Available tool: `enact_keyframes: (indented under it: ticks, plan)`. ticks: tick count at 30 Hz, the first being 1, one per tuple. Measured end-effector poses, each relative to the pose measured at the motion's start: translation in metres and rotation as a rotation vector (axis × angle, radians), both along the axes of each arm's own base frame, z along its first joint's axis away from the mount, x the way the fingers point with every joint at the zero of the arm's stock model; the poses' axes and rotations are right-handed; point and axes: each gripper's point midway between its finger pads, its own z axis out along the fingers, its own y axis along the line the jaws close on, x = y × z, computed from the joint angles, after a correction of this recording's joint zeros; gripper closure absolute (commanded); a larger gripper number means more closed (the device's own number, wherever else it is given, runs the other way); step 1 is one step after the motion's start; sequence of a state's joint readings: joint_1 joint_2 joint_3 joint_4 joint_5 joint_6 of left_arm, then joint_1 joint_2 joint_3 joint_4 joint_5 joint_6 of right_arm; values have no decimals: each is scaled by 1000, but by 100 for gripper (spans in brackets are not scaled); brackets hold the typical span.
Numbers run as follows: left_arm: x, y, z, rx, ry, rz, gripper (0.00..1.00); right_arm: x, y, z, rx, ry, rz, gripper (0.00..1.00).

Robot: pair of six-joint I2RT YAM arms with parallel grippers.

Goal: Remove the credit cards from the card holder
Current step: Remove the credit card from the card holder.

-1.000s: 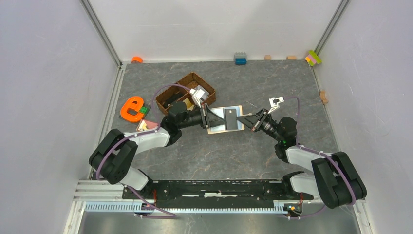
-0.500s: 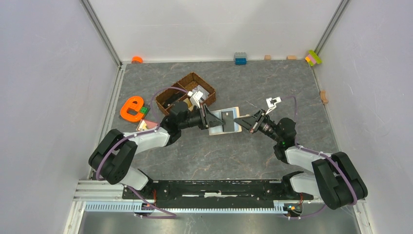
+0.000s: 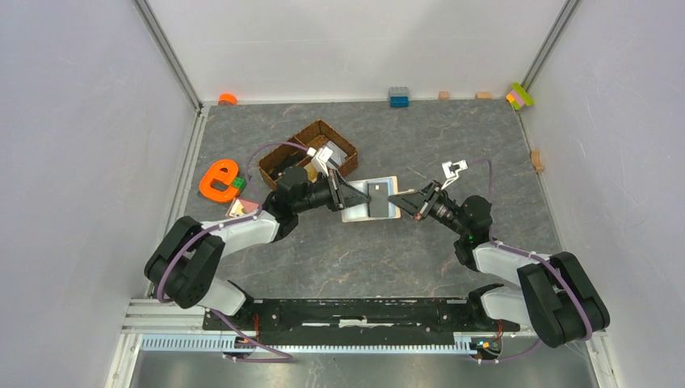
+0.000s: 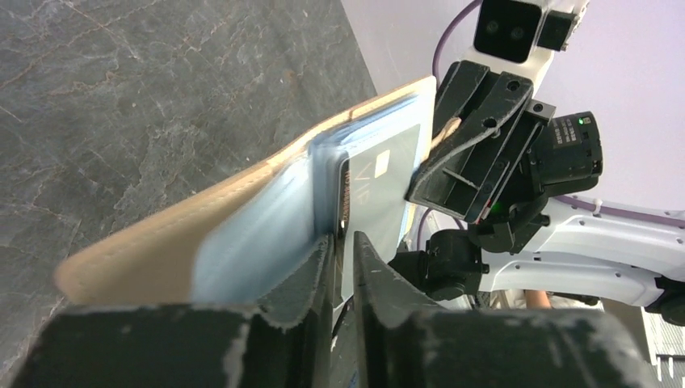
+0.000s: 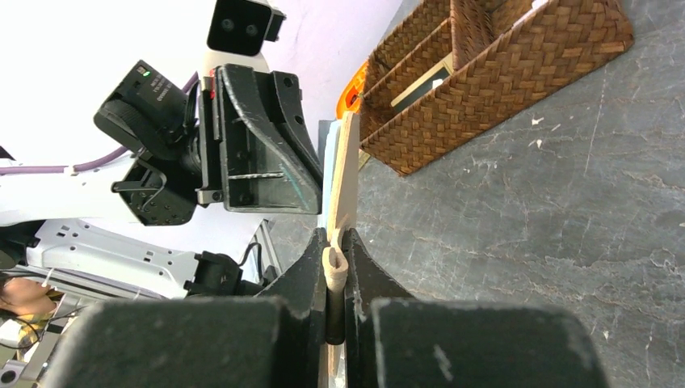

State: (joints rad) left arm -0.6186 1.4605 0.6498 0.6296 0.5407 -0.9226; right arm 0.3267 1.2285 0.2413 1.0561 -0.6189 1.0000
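Note:
The beige card holder [image 3: 370,200] hangs open above the table's middle, held between both grippers. My left gripper [image 3: 346,196] reaches over its left half. In the left wrist view the jaws [image 4: 343,242] are pinched on the thin edge of a grey credit card [image 4: 380,194] that lies against the blue-grey sleeves [image 4: 250,242]. My right gripper [image 3: 396,198] is shut on the holder's right edge, with the little beige tab [image 5: 334,265] caught between its fingers. Two more credit cards [image 3: 242,208], pinkish and cream, lie on the table by the left arm.
A brown wicker basket [image 3: 311,149] with compartments stands just behind the left gripper, and shows close by in the right wrist view [image 5: 517,65]. An orange letter toy [image 3: 218,179] lies at the left. Small blocks [image 3: 398,97] line the back wall.
The card holder and both grippers have shifted slightly to the left together. Both grips look the same.

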Motion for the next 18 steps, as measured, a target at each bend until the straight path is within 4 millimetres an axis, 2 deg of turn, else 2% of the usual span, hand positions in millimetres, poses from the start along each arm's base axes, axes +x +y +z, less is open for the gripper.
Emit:
enact_keyframes:
  ticks: [5,11,14,18]
  plan:
    - [5,-1,2,-29,-8,-6,98,0,0,8,18,-28,0,100]
    - [7,-2,4,-53,-10,-13,98,0,1,12,31,-38,6,100]
    - [8,-1,5,-61,-7,-11,98,0,1,14,36,-42,7,93]
    - [9,0,6,-76,-2,-9,98,1,2,14,36,-44,8,95]
